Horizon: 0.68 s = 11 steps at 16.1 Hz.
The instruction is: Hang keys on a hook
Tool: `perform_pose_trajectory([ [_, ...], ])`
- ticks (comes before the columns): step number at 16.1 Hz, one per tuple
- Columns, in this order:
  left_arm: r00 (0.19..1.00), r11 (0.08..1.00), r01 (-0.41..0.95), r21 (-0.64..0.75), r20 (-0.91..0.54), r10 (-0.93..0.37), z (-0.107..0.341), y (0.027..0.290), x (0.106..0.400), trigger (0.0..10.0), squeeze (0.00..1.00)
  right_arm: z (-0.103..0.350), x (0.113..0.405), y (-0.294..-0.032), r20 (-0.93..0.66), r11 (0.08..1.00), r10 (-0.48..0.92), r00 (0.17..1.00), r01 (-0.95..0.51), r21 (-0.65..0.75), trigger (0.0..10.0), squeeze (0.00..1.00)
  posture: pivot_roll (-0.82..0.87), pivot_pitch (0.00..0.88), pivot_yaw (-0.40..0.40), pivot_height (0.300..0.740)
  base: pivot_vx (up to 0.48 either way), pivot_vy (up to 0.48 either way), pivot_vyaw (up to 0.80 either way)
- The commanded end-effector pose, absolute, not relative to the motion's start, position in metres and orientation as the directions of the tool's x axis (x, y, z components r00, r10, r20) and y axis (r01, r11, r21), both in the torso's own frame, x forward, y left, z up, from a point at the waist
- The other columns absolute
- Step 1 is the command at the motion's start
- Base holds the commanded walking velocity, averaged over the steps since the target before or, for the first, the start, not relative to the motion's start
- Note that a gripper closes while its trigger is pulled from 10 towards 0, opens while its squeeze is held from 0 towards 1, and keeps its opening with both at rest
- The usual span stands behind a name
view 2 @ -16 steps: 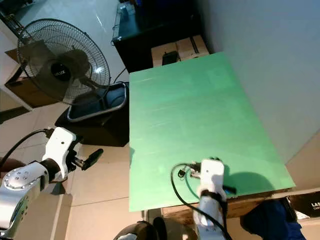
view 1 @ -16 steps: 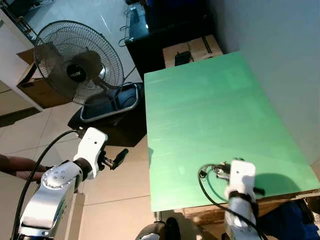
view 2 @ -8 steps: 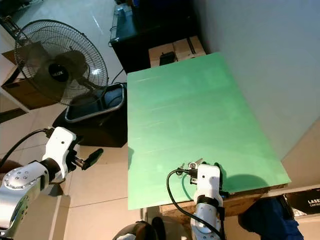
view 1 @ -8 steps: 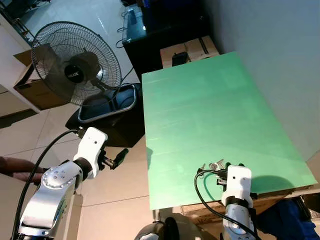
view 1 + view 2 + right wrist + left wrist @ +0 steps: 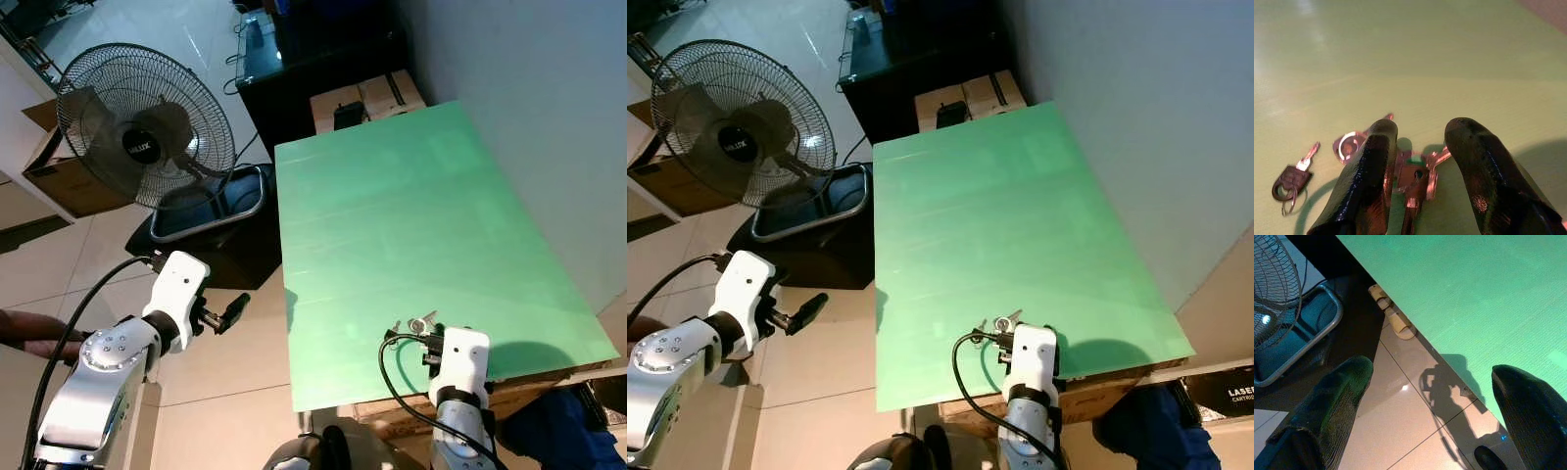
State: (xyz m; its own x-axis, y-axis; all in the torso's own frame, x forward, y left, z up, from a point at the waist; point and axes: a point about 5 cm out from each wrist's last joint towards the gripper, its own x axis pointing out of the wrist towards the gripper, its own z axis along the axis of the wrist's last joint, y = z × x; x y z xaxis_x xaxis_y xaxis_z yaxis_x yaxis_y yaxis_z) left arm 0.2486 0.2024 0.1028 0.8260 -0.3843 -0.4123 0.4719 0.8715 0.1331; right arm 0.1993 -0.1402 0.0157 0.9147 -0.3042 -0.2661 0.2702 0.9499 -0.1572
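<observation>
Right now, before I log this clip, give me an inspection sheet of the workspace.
Surface: green tabletop, against a pale wall.
Job's things: keys lying flat near the table's front edge; a separate dark-headed key beside them. Hook: nothing seen.
Clutter: nothing seen on the table.
Grippers: right gripper open, fingers either side of the keys; left gripper open, over the tiled floor, idle.
Cables: black cable looping from the right wrist.
Surroundings: standing fan, grey tray, slippers under the table.
</observation>
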Motion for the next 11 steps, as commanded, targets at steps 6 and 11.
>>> perform_pose_trajectory([
  [6,0.844,0.886,0.434,0.162,-0.418,-0.336,0.108,0.217,0.247,10.0,0.00,0.002,0.197,-0.119,-0.358,0.946,-0.292,0.887,0.323,0.028,10.0,0.00,0.04,0.157,0.306,0.727,0.000,0.000,0.00],
  [11,0.844,0.885,0.436,0.165,-0.416,-0.338,0.108,0.216,0.249,10.0,0.00,-0.004,0.206,-0.117,-0.363,0.963,-0.245,0.899,0.268,0.015,10.0,0.00,0.04,0.152,0.306,0.727,0.000,0.000,0.00],
])
